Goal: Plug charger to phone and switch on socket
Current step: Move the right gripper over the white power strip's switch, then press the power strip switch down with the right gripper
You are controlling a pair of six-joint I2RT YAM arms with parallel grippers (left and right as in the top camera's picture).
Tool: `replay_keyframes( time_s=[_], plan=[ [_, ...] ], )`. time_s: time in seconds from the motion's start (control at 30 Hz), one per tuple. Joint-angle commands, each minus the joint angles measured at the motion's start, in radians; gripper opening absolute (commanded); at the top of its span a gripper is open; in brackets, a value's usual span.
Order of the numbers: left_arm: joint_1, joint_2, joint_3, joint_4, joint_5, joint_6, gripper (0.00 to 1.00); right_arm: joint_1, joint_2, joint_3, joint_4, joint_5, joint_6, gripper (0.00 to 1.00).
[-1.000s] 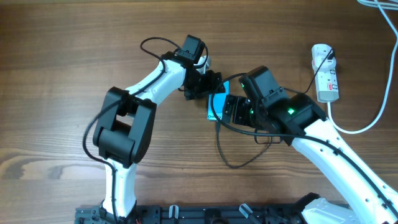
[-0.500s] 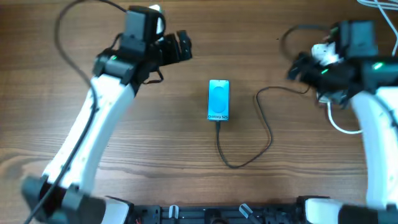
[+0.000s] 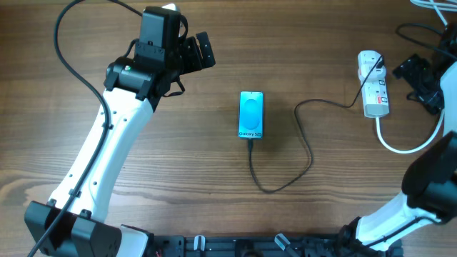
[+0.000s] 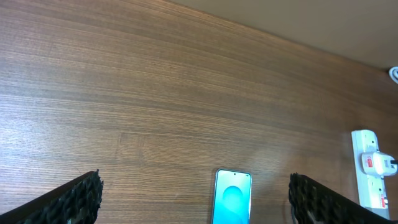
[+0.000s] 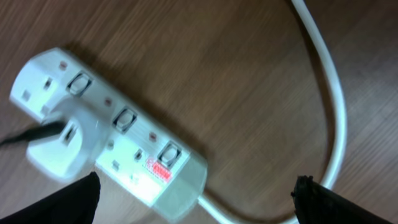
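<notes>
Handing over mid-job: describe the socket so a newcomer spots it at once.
On the right side of the wooden table, well right of the cyan phone, lies the socket. It is the only narrow white strip, with a white plug seated in it and a thick white lead curving off.

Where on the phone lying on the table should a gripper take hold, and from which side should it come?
Grip the phone across its two long edges, about mid-length, coming straight down from above. It lies flat on the table with its screen up, so only the thin sides offer opposing faces. The charger meets its short end nearest the robot, so that end is probably best avoided.
</notes>
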State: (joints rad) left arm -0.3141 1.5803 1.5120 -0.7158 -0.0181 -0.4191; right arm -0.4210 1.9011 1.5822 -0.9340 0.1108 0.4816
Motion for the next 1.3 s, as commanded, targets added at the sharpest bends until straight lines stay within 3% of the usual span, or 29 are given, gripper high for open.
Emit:
replay_keyframes(
  time_s=[0.0, 0.33, 0.43, 1.27],
  plan=[
    [-0.003, 0.004, -0.006, 0.000, -0.017, 0.019, 1.00, 0.002, 0.084, 0.010, 0.071, 0.024, 0.015, 1.00],
    [-0.003, 0.004, -0.006, 0.000, -0.017, 0.019, 1.00, 0.001, 0.171, 0.006, 0.198, 0.023, 0.014, 1.00],
    [-0.003, 0.004, -0.006, 0.000, -0.017, 0.019, 1.00, 0.000, 0.177, -0.026, 0.231, 0.004, -0.059, 1.00],
    [-0.003, 0.004, -0.006, 0.000, -0.017, 0.019, 1.00, -0.039, 0.188, -0.116, 0.296, -0.138, -0.141, 1.00]
  ],
)
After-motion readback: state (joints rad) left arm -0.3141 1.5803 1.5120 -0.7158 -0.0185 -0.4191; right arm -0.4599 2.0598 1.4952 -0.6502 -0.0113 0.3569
